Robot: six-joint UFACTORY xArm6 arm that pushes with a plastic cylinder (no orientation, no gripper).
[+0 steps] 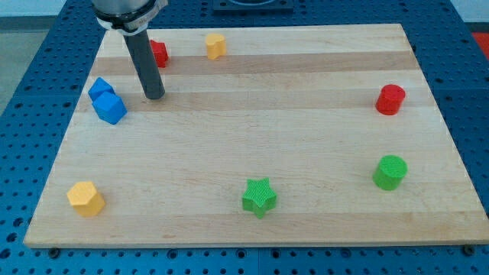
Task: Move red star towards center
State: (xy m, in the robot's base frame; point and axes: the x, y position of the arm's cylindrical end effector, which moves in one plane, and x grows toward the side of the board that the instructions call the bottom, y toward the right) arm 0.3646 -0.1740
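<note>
The red star [159,53] lies near the view's top left of the wooden board [252,137], partly hidden behind my rod. My tip [154,96] rests on the board just below the red star, towards the view's bottom, and to the right of the two blue blocks [106,100]. The rod does not touch the star.
A yellow block [216,46] sits at the top, right of the red star. A red cylinder [390,99] and a green cylinder [390,172] stand at the right. A green star [259,196] lies at the bottom middle, a yellow block [85,198] at the bottom left.
</note>
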